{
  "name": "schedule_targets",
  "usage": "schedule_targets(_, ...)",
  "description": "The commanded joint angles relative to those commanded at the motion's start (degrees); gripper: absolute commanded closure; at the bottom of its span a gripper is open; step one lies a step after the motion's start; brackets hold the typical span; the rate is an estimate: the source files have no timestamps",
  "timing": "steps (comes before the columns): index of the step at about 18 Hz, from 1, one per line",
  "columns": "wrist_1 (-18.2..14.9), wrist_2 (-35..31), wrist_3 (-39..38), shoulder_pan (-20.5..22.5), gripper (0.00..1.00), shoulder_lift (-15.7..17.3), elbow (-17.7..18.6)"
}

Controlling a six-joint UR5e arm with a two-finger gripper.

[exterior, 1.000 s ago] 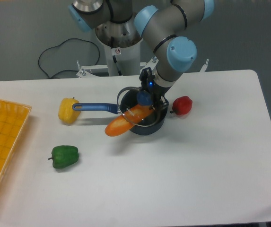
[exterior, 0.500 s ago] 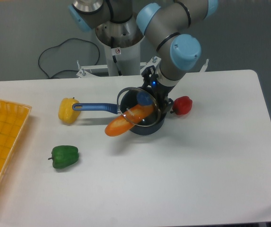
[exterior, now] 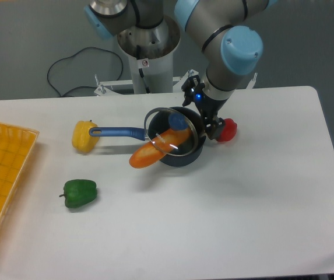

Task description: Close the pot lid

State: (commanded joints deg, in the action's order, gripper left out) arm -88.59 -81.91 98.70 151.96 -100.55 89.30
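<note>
A: Eyes on the pot (exterior: 181, 156), a small dark saucepan near the middle of the white bench (exterior: 225, 216), its long blue handle (exterior: 117, 132) running out toward nine o'clock. The lid (exterior: 172, 130), clear glass with a thin metal rim and a blue knob (exterior: 178, 121), sits tilted on top, not flat on the rim.

B: What's propping it?

A: An orange carrot-like piece (exterior: 155, 149) lying across the pot, poking out over the edge toward eight o'clock (the lid rests over its upper end).

B: And the gripper (exterior: 208, 121)?

A: It's at the pot's three o'clock side, just off the lid's edge, in front of a red pepper (exterior: 227, 129). Jaws look empty; how far apart they stand, I cannot tell from this angle.

B: Any change?

A: Yes. A second ago the gripper was right over the knob; now it has pulled away toward two o'clock, and the lid stays behind on the pot. The yellow pepper (exterior: 84, 135) at the handle's tip and the green pepper (exterior: 79, 192) toward eight o'clock haven't budged.
</note>
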Motion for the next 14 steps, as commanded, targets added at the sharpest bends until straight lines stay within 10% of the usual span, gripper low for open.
schedule_targets(14,0.0,-10.2,22.2,8.4,0.00,4.1,-0.3)
